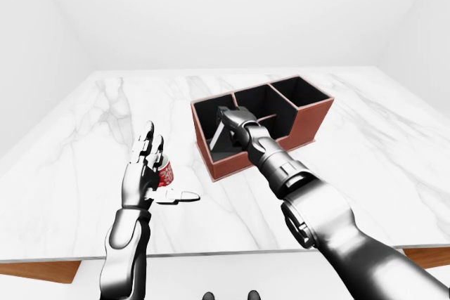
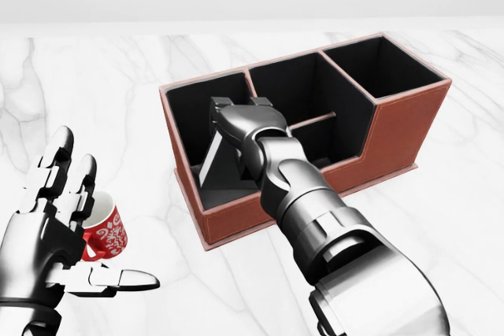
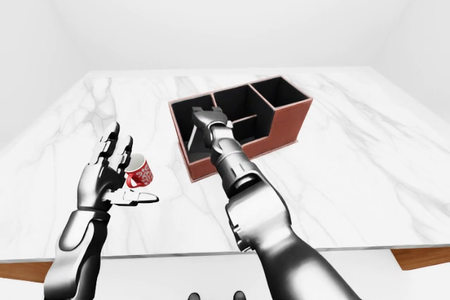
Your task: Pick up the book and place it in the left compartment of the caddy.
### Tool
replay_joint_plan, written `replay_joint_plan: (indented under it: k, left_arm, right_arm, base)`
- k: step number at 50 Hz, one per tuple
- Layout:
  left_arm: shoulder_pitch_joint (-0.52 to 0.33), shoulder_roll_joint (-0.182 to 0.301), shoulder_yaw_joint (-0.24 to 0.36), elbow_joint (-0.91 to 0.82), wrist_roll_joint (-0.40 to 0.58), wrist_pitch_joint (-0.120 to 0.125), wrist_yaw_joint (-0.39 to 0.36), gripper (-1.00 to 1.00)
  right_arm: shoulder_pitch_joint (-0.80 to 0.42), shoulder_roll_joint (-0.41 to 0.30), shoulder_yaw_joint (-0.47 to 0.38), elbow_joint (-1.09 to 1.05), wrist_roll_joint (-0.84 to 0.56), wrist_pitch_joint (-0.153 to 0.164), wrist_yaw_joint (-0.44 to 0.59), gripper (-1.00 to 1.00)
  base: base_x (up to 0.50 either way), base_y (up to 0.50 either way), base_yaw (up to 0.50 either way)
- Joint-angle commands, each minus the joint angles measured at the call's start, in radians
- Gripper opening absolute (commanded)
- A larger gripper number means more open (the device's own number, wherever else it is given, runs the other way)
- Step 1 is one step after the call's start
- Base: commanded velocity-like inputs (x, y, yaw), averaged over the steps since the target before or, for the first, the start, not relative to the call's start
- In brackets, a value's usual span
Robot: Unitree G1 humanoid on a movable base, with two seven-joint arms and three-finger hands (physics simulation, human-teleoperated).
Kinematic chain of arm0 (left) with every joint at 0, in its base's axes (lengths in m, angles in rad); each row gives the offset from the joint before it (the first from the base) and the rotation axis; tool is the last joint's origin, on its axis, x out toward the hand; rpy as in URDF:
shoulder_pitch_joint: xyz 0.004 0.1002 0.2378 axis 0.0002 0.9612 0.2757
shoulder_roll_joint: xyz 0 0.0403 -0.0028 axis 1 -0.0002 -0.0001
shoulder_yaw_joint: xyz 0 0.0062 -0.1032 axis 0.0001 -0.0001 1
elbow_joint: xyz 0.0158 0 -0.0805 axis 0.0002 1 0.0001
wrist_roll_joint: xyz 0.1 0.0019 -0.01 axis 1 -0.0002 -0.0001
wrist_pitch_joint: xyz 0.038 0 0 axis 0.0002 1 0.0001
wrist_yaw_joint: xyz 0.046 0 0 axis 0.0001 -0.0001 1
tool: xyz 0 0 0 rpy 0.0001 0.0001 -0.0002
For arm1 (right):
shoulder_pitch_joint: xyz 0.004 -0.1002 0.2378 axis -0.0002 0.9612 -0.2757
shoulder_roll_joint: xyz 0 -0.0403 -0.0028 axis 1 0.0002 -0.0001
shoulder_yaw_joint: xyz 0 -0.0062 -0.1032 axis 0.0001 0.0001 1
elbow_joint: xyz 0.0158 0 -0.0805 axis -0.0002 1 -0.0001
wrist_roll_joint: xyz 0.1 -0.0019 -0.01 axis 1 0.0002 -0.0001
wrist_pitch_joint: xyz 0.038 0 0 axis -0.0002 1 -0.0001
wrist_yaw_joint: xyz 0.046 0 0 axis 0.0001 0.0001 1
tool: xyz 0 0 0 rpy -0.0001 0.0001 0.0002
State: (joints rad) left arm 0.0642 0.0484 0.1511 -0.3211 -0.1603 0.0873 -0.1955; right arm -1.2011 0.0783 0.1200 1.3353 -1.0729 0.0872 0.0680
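The brown caddy (image 2: 409, 127) with black compartments stands on the white marble table (image 2: 472, 218). A grey book (image 2: 214, 169) leans tilted inside the caddy's left compartment (image 2: 189, 104), its lower end on the compartment floor. My right hand (image 2: 239, 112) reaches into that compartment from above, with its fingers closed over the book's top edge. My left hand (image 2: 90, 222) is open and empty, held upright at the lower left, apart from the caddy.
A red patterned mug (image 2: 106, 235) stands on the table right beside my left hand, between its fingers and thumb. The caddy's middle (image 2: 303, 88) and right (image 2: 378, 64) compartments hold nothing. The table's near edge (image 1: 211, 252) runs along the bottom of the left-eye view.
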Motion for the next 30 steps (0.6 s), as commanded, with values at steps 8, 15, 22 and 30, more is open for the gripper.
replay_joint_plan:
  k: [8, 15, 22, 30]
  left_arm:
    - [0.049, -0.007, -0.001, -0.072, -0.003, 0.0, -0.008, 1.0]
    - [0.065, -0.015, -0.001, -0.1, 0.002, 0.0, -0.013, 1.0]
    - [0.05, -0.015, 0.003, -0.082, 0.005, 0.0, -0.015, 1.0]
    - [0.039, -0.013, 0.003, -0.065, 0.005, 0.0, -0.013, 1.0]
  right_arm:
    - [0.003, 0.008, -0.003, -0.011, -0.074, 0.0, -0.031, -1.0]
    - [-0.002, 0.006, -0.007, -0.012, -0.074, 0.0, -0.032, -1.0]
    - [-0.003, 0.005, -0.005, -0.011, -0.078, 0.0, -0.038, -1.0]
    - [0.003, 0.004, -0.004, -0.009, -0.086, 0.0, -0.036, -0.92]
  base:
    - [0.0, 0.0, 0.0]
    - [0.0, 0.0, 0.0]
    - [0.0, 0.0, 0.0]
    - [0.0, 0.0, 0.0]
